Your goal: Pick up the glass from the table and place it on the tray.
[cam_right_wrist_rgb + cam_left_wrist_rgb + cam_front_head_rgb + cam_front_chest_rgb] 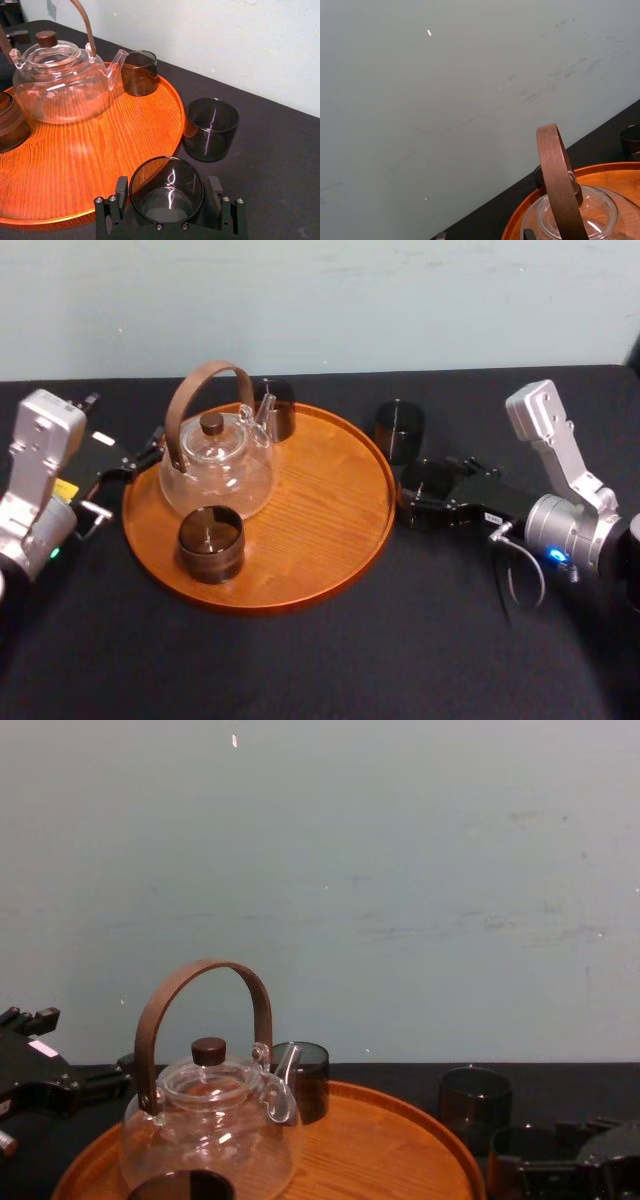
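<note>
Right wrist view shows you the right gripper (168, 189) straddling the glass (167, 202), which stands on the table (280, 165) just beside the tray (100, 165). Its fingers (121, 190) are open around the glass's sides. Your left gripper (135, 458) sits parked left of the tray; it is open.

We note even, soft lighting; white glints on the teapot (55, 95), a sheen on the tray (100, 165), shadows faint.

The tray (320, 515) is glossy grained wood, the glass (167, 192) smoky and smooth, the table (400, 660) matte black.
</note>
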Robot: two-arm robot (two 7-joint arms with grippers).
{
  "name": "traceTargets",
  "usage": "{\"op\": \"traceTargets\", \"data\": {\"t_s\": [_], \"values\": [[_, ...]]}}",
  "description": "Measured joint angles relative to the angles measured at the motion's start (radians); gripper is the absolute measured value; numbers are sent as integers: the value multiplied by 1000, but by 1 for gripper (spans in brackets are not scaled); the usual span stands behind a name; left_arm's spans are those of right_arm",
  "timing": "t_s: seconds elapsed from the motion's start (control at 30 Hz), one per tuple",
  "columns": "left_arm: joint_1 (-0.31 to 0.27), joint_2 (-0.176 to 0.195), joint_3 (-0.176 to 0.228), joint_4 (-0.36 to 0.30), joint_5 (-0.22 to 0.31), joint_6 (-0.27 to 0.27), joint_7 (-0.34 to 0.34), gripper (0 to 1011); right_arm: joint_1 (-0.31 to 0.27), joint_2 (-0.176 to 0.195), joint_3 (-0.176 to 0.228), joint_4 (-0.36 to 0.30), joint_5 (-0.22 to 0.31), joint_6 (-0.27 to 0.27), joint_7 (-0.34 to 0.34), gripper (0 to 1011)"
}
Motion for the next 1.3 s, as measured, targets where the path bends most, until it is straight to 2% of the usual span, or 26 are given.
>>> {"op": "traceTargets", "data": {"t_s": [1.1, 1.3], "values": [[0, 0, 0, 0, 0, 0, 0, 1001, 18, -10, -20, 24, -9, 9, -15, 1003], [0, 0, 0, 0, 0, 0, 0, 1001, 17, -10, -20, 23, -8, 9, -14, 905]]}}
